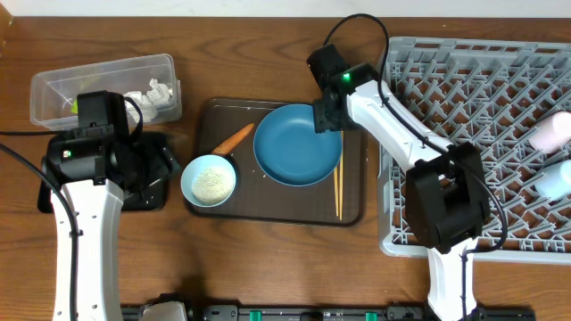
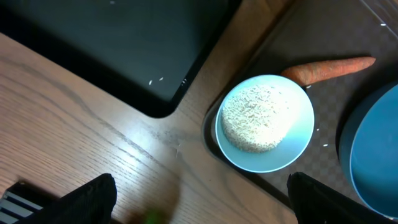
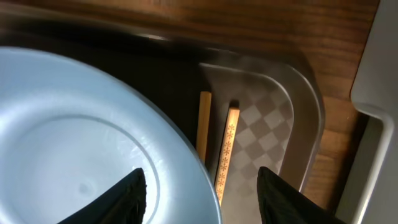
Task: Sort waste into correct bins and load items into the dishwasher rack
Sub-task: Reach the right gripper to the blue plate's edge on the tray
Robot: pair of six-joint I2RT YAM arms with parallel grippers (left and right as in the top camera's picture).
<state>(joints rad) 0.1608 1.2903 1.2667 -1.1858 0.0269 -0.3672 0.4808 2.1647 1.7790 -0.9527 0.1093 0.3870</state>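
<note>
The dark-blue dish (image 1: 297, 147) lies on the brown serving tray (image 1: 268, 209). My right gripper (image 1: 326, 114) is open and straddles the dish's rim (image 3: 202, 196), one finger over the dish (image 3: 74, 124), the other over the tray next to the chopsticks (image 3: 227, 149). The pale-teal bowl (image 1: 189, 169) holds rice (image 2: 258, 118), with the carrot (image 1: 234, 138) behind it. My left gripper (image 1: 159, 169) is open and empty (image 2: 202, 208) over bare wood between the black tray (image 2: 124, 43) and the bowl. The clear tub (image 1: 103, 71) holds crumpled white paper (image 1: 153, 94). A pink cup (image 1: 549, 134) and a light-blue cup (image 1: 558, 178) lie in the rack (image 1: 464, 98).
The grey rack's edge (image 3: 379, 62) stands close to the right of the serving tray (image 3: 267, 124). A few loose rice grains lie on the black tray. The chopsticks (image 1: 338, 192) lie along the serving tray's right side.
</note>
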